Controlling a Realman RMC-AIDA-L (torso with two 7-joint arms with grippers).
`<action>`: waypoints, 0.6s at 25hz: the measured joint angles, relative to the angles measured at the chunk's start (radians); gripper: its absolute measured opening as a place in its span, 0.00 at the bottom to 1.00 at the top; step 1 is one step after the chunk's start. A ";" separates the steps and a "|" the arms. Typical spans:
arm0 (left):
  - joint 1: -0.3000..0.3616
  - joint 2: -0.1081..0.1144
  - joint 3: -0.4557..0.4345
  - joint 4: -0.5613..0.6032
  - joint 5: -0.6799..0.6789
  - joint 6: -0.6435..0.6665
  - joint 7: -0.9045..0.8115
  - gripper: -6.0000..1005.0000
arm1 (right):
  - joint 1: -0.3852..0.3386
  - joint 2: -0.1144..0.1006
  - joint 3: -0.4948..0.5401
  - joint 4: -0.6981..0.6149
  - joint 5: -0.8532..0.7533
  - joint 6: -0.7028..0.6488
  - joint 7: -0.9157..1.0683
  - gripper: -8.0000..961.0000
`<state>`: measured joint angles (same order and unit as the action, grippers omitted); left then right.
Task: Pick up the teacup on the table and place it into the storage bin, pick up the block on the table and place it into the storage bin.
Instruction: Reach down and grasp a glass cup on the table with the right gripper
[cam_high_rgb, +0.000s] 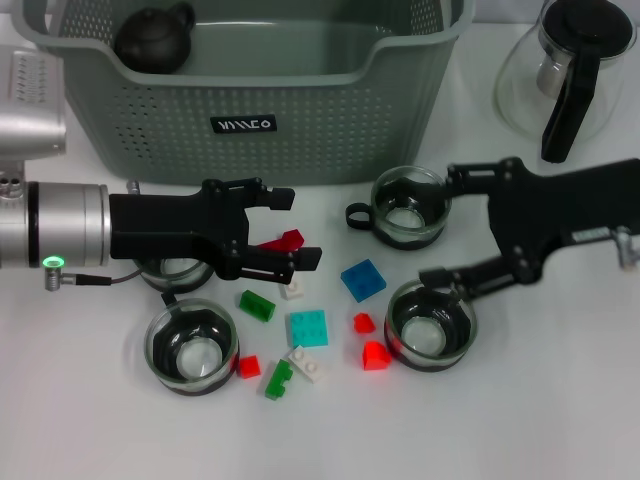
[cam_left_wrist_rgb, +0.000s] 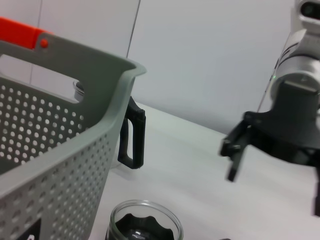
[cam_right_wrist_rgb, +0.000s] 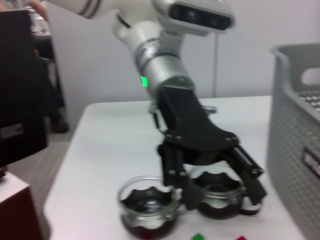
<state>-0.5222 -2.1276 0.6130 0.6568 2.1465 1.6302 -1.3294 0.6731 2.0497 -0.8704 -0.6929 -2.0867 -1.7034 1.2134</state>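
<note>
Storage bin (cam_high_rgb: 300, 110) at upper centre, dark teapot inside; left gripper (cam_high_rgb: 290, 230), fingers spread, holding nothing, at centre-left over a red block (cam_high_rgb: 283, 241); right gripper (cam_high_rgb: 445, 225), likewise parted and empty, at right between two glass teacups (cam_high_rgb: 408, 206) (cam_high_rgb: 431, 324).

Grey-green perforated storage bin (cam_high_rgb: 300, 110)

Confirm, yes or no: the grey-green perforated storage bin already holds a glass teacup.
No. In the head view the grey-green perforated storage bin holds only a small dark teapot; no glass teacup lies inside it.
</note>
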 joint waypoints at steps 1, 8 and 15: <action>0.002 0.000 0.002 -0.001 0.001 -0.001 0.006 0.93 | -0.007 -0.001 -0.002 -0.015 -0.005 -0.025 0.000 0.98; 0.007 -0.007 0.004 -0.014 0.003 -0.005 0.048 0.93 | -0.028 -0.004 -0.005 -0.111 -0.087 -0.123 0.002 0.97; 0.009 -0.010 0.000 -0.030 0.002 -0.005 0.043 0.93 | -0.006 0.013 -0.008 -0.162 -0.209 -0.143 0.053 0.97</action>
<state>-0.5131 -2.1377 0.6128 0.6267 2.1490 1.6249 -1.2863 0.6671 2.0632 -0.8780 -0.8549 -2.2960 -1.8466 1.2663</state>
